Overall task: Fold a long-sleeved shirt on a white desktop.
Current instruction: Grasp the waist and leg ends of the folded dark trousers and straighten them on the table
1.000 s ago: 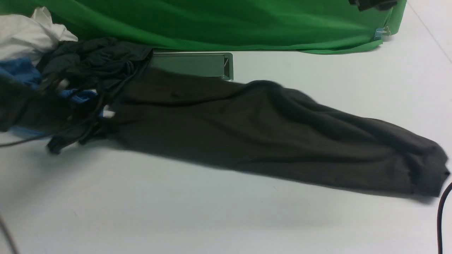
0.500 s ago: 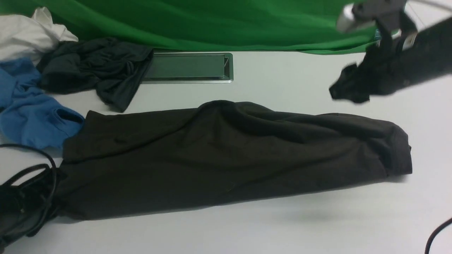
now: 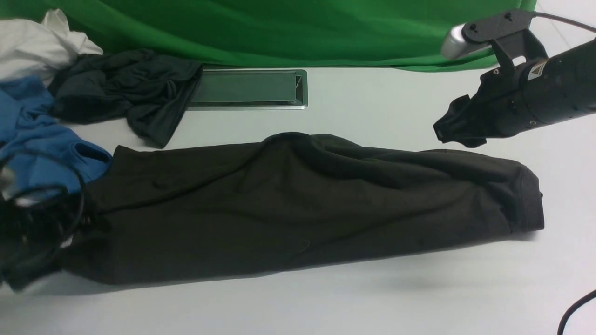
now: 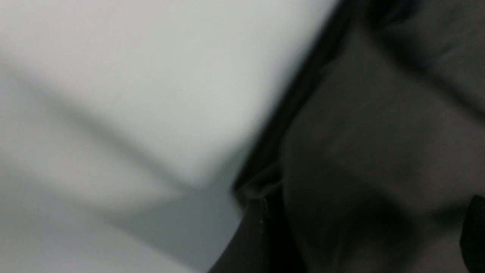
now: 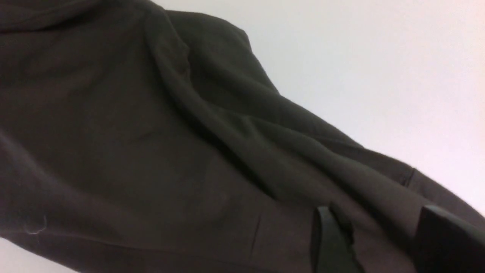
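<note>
The long-sleeved shirt [image 3: 298, 204] lies as a long dark brownish-black band across the white desktop [image 3: 372, 298], folds running along it. My right gripper [image 3: 446, 128] hangs open above the desk, just beyond the shirt's right end and not touching it. In the right wrist view its fingers [image 5: 329, 242] stand apart over the fabric [image 5: 151, 132]. My left gripper [image 3: 28, 242] is blurred at the shirt's left end. In the left wrist view its dark fingers [image 4: 259, 231] are spread wide with shirt cloth [image 4: 379, 132] behind them, so it looks open.
A smaller dark grey garment [image 3: 125, 88], a bright blue shirt [image 3: 42, 153] and a white cloth [image 3: 37, 42] are piled at the back left. The silver-framed hatch [image 3: 249, 88] sits before the green backdrop [image 3: 288, 28]. A black cable [image 3: 572, 311] curls at the front right.
The shirt was swung round on the desk. My right gripper came down at the back right. My left arm has risen a little at the shirt's left end.
</note>
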Action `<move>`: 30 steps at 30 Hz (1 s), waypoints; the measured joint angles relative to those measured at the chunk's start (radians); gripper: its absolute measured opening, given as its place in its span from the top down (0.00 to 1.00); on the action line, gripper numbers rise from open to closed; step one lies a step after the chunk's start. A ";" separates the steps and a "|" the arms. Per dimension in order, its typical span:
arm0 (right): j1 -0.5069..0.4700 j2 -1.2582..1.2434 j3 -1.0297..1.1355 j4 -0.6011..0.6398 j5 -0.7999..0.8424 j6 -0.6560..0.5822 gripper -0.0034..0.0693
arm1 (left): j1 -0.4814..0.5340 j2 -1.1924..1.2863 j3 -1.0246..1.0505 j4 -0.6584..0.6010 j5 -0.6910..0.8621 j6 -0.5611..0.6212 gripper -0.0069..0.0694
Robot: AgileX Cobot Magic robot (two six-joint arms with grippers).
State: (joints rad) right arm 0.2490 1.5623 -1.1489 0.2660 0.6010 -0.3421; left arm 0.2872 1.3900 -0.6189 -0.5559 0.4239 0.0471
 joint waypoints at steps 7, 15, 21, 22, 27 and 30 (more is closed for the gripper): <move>0.000 0.020 0.001 -0.106 -0.004 0.015 0.50 | 0.000 0.006 -0.356 0.163 0.203 -0.047 0.01; 0.000 0.048 0.003 -0.112 -0.010 0.019 0.50 | 0.000 0.136 -0.507 0.232 0.402 -0.047 0.13; 0.000 0.052 0.003 -0.112 -0.043 0.031 0.50 | 0.000 0.305 -0.507 0.224 0.439 -0.047 0.24; 0.000 0.052 0.003 -0.112 -0.043 0.031 0.50 | 0.000 0.309 -0.507 0.219 0.435 -0.047 0.25; 0.000 0.052 0.003 -0.113 -0.050 0.032 0.50 | 0.000 0.382 -0.508 0.171 0.375 -0.022 0.36; 0.000 0.052 0.003 -0.114 -0.055 0.032 0.50 | 0.000 0.410 -0.508 0.168 0.371 -0.019 0.42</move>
State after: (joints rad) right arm 0.2490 1.6143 -1.1460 0.1517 0.5456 -0.3097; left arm 0.2872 1.7996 -1.1264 -0.3878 0.7951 0.0277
